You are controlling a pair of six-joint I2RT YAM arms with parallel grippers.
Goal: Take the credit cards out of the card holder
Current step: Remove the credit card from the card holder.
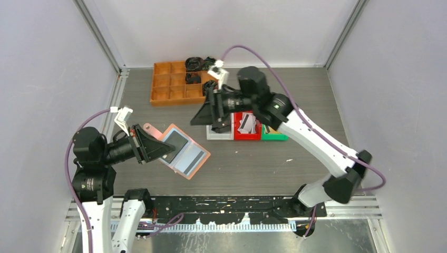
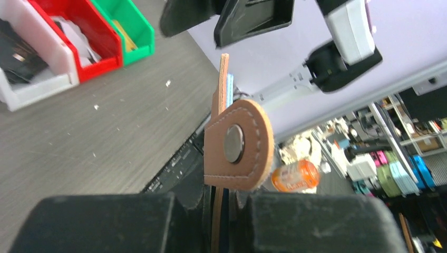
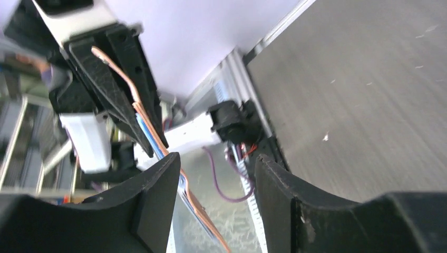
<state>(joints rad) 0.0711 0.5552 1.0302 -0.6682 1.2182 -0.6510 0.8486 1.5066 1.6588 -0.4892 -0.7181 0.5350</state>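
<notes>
My left gripper [image 1: 166, 149] is shut on the salmon-pink card holder [image 1: 196, 156] and holds it open and tilted above the table. A dark card [image 1: 177, 142] and a grey card [image 1: 191, 158] sit in its pockets. In the left wrist view [image 2: 224, 203] the card holder shows edge-on, its strap tab [image 2: 237, 147] with a metal snap sticking up. My right gripper [image 1: 203, 116] is open and empty, up beside the bins and apart from the card holder. In the right wrist view [image 3: 216, 182] the card holder's edge [image 3: 153, 139] runs just past the left finger [image 3: 158, 205].
White [image 1: 220, 135], red [image 1: 246, 132] and green [image 1: 275, 135] bins stand in a row mid-table. Whitish cards [image 1: 246, 124] lie in the red bin and a tan card [image 2: 123, 29] in the green one. An orange compartment tray [image 1: 171, 84] with black coiled bundles stands at the back.
</notes>
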